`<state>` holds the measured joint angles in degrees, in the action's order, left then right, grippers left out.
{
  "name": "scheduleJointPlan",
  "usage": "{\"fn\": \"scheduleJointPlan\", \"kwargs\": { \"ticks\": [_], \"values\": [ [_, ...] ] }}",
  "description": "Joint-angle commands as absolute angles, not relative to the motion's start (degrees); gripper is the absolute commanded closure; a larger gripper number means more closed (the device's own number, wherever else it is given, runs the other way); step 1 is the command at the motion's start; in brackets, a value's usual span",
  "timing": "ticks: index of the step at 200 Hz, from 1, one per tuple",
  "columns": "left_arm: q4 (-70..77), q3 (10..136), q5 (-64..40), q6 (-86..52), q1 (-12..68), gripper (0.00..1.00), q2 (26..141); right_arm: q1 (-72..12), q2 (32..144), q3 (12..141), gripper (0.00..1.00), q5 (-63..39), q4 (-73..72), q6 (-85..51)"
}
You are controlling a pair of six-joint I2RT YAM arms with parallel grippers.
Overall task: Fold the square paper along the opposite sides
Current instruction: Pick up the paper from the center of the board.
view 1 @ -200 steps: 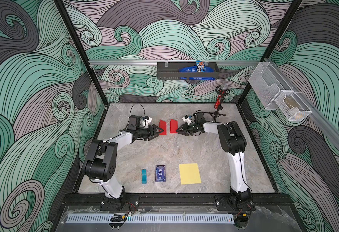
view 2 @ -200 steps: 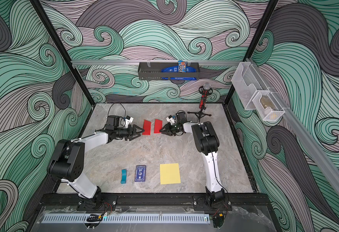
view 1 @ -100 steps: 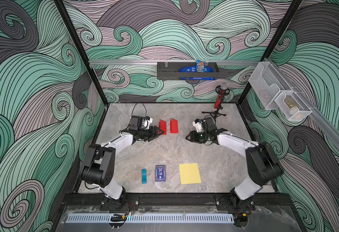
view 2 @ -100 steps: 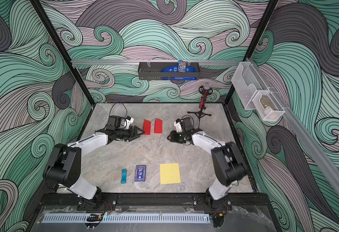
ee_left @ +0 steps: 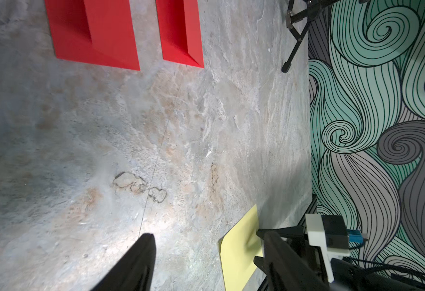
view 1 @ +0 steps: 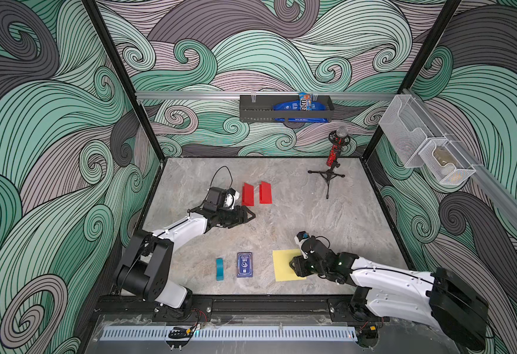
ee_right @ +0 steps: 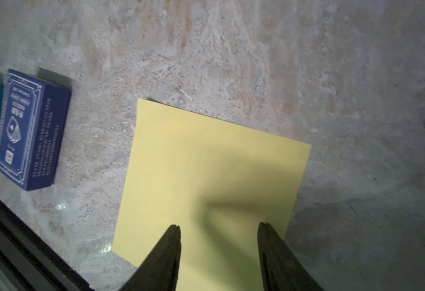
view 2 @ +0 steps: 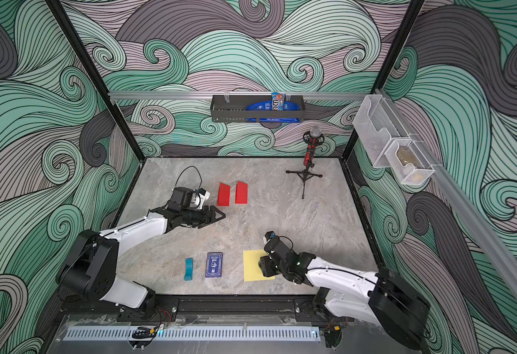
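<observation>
The square paper point(view 1: 282, 264) point(view 2: 252, 266) is yellow and lies flat and unfolded near the table's front edge. My right gripper point(view 1: 294, 267) point(view 2: 261, 266) hovers over its right-hand part. In the right wrist view the right gripper point(ee_right: 220, 226) is open, both fingertips above the paper point(ee_right: 206, 163) with nothing between them. My left gripper point(view 1: 252, 216) point(view 2: 222, 215) is open and empty over bare table left of centre, apart from the paper. In the left wrist view the left gripper point(ee_left: 206, 234) shows the paper point(ee_left: 239, 254) at the bottom edge.
Two folded red papers point(view 1: 247, 194) point(view 1: 265, 192) stand just behind the left gripper. A blue card box point(view 1: 245, 264) and a teal piece point(view 1: 219, 268) lie left of the yellow paper. A microphone on a tripod point(view 1: 330, 171) stands at the back right. A black rail point(ee_right: 17, 226) runs along the front.
My right arm has swung from beside the red papers at the back down to the yellow paper at the front, its jaws widening. My left gripper has drawn slightly away from the red papers.
</observation>
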<state>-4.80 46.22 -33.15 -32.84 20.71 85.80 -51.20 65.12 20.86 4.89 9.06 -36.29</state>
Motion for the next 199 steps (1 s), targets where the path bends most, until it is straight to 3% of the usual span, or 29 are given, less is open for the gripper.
{"fn": "scheduleJointPlan", "kwargs": {
  "ticks": [1,47,123,162,199],
  "values": [
    [-5.54,47.65,-32.69,-31.16,20.98,0.29,86.60,-51.66,70.81,21.16,0.46,8.24,6.28,-36.48],
    [-6.75,49.22,-32.86,-30.50,20.27,0.29,88.05,-48.09,83.83,25.95,0.48,12.63,6.05,-36.61],
    [-7.03,48.74,-36.21,-31.44,20.08,0.28,89.89,-41.79,92.47,39.55,0.44,9.59,3.53,-23.51],
    [-8.48,48.40,-35.11,-32.43,22.95,0.25,89.92,-38.36,85.60,44.56,0.41,-0.92,3.98,-25.78],
    [-7.06,49.55,-33.84,-34.89,27.57,0.22,92.99,-28.90,81.39,39.37,0.39,-16.77,2.63,-28.21]
  ]
}}
